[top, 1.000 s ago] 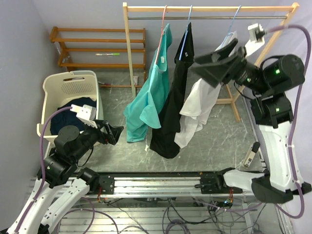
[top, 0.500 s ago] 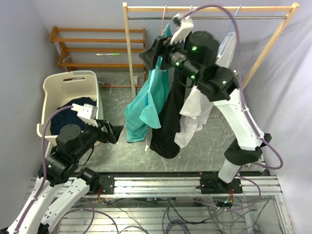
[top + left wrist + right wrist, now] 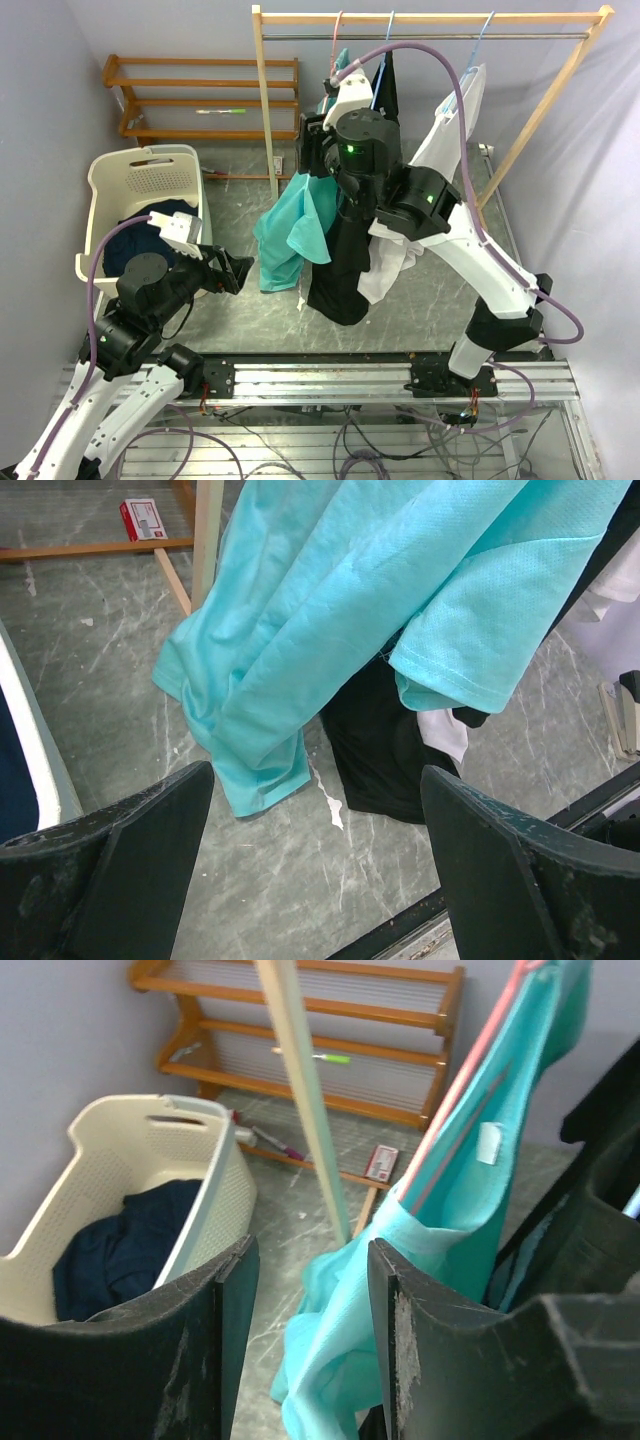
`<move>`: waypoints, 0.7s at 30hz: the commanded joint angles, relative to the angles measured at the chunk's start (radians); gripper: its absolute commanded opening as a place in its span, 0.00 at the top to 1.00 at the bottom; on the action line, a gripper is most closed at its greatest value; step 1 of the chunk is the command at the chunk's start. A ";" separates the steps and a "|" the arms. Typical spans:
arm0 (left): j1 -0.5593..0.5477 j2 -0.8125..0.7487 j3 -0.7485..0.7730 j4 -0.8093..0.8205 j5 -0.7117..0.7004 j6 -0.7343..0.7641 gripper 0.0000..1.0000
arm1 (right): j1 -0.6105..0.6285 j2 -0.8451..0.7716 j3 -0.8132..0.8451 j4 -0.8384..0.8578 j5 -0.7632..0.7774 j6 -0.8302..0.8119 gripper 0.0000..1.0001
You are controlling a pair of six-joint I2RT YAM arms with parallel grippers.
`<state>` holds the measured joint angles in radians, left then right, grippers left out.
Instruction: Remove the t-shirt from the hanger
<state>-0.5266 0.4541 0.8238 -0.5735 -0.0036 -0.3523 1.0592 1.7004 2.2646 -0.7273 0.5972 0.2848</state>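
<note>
A teal t-shirt (image 3: 298,215) hangs on a pink hanger (image 3: 337,40) at the left end of the wooden rail. My right gripper (image 3: 310,150) is open, high up beside the shirt's collar and shoulder. In the right wrist view the teal shirt (image 3: 520,1150) and pink hanger (image 3: 455,1090) lie just beyond the open right gripper (image 3: 310,1340), not held. My left gripper (image 3: 233,272) is open and empty, low and left of the shirt's hem. In the left wrist view the shirt (image 3: 330,610) hangs ahead of the left gripper (image 3: 315,860).
A black shirt (image 3: 350,260) and a white shirt (image 3: 405,215) hang to the right on blue hangers. The rack's left post (image 3: 266,120) stands beside the teal shirt. A cream basket (image 3: 120,180) with dark clothes is at left. A wooden shelf (image 3: 200,100) stands behind.
My right arm has swung from the right end of the rail across to the left, and its gripper now sits by the teal shirt's shoulder. The left arm has barely moved.
</note>
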 commanded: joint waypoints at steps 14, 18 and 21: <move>-0.009 0.002 0.023 0.008 -0.002 -0.007 0.05 | -0.001 0.058 -0.038 0.026 0.244 0.006 0.53; -0.009 0.005 0.024 0.008 0.000 -0.008 0.05 | -0.008 0.050 -0.069 0.042 0.260 0.006 0.55; -0.009 0.005 0.023 0.009 0.001 -0.012 0.06 | -0.027 0.051 -0.073 0.038 0.248 0.016 0.57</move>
<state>-0.5266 0.4545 0.8238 -0.5735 -0.0036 -0.3523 1.0534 1.7512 2.2009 -0.7078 0.8200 0.2901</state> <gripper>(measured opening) 0.951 0.444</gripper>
